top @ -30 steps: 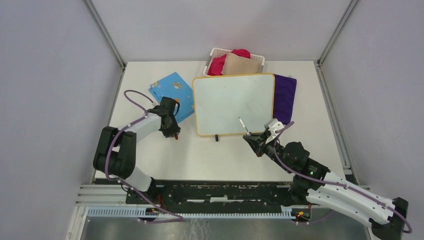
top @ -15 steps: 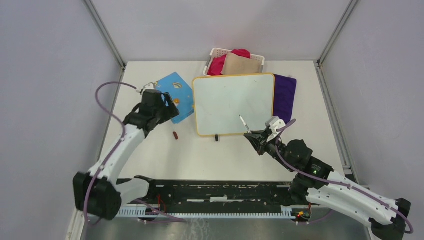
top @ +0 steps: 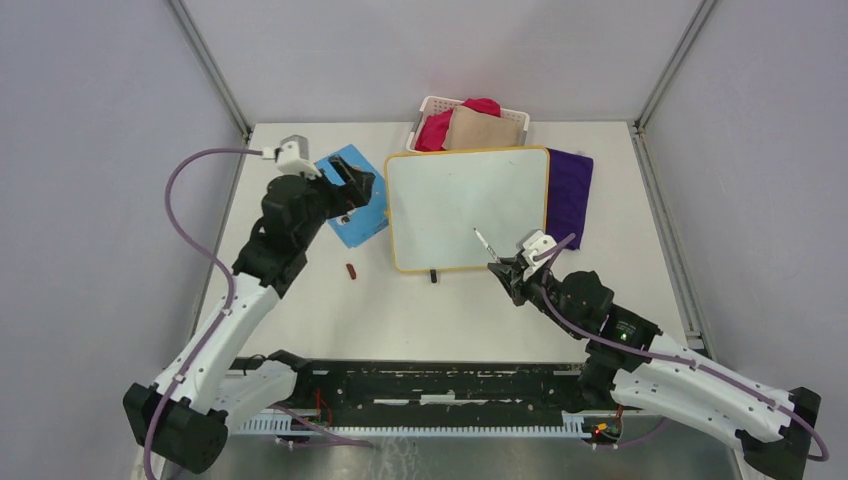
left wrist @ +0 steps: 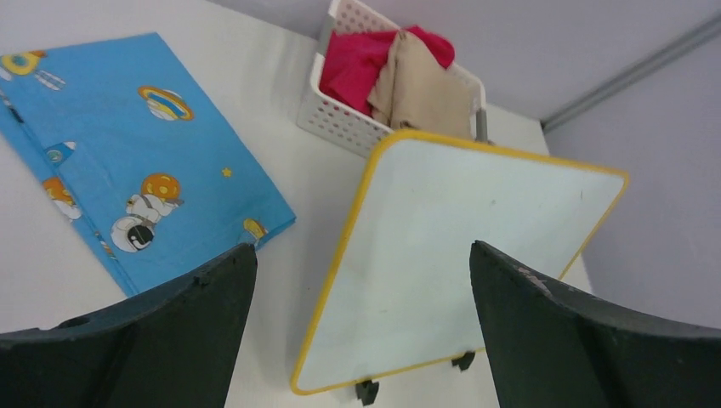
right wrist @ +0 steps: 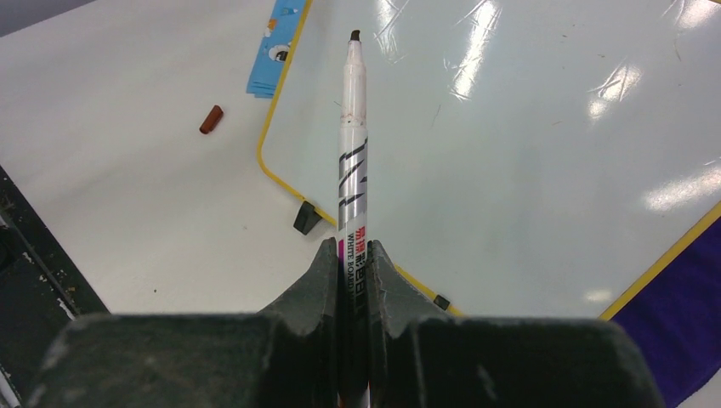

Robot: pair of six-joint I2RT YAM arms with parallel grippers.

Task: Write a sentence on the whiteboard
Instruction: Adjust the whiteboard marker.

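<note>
Step in hand: bringing the marker (right wrist: 353,153) to the whiteboard (top: 455,200) to begin the sentence. No writing shows on the board, so I judge the task barely begun.
Whiteboard: flat on the bench (top: 450,320) at the centre of the top view, with a yellow frame and small black feet along its lower edge.
Right end effector (top: 508,272): clenched on the marker's barrel, over the board's lower edge, left of its lower right corner. The cap is off and the dark tip points over the board; I cannot tell whether it touches.
Doing it well: start toward the board's upper left so two lines fit. Lower the tip until it just meets the surface, then keep the pressure light and the strokes slow. Nothing holds the board, so a hard push may slide it.
Left end effector (top: 355,185): released, jaws wide with nothing between them, over the folded blue cloth (left wrist: 127,170) at upper left. It could steady the frame.
Cap (top: 350,270): on the bench, left of the board's lower left corner and apart from it.
Basket (left wrist: 340,119): white and perforated, at top centre just behind the board. It holds a red cloth (top: 435,130) and a tan cloth (top: 485,128), heaped above the rim.
</note>
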